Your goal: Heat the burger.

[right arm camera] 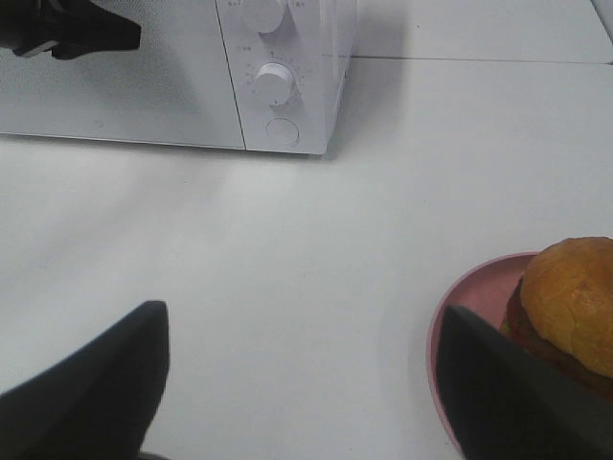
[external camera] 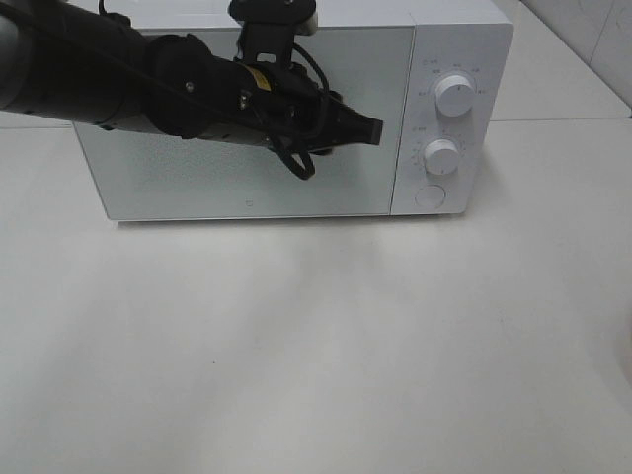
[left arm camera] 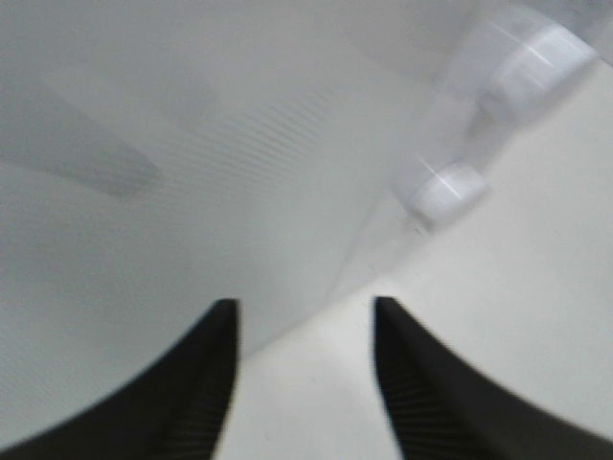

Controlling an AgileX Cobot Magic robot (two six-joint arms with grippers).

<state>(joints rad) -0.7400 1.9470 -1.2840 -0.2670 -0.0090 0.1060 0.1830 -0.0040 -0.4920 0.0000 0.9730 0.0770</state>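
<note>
hovering left gripper (left arm camera: 302,331) parted, empty, at microwave (external camera: 296,188) door | right gripper (right arm camera: 302,383) wide, empty | burger (right arm camera: 573,302) at plate (right arm camera: 469,316) edge

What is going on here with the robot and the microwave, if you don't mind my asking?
The left claw is up in front of the closed microwave door, near the knobs, with its jaws apart and nothing between them. The burger sits on a pink plate on the table, beside the open, empty right claw. So the burger is not yet inside, and the door is not yet open.
</note>
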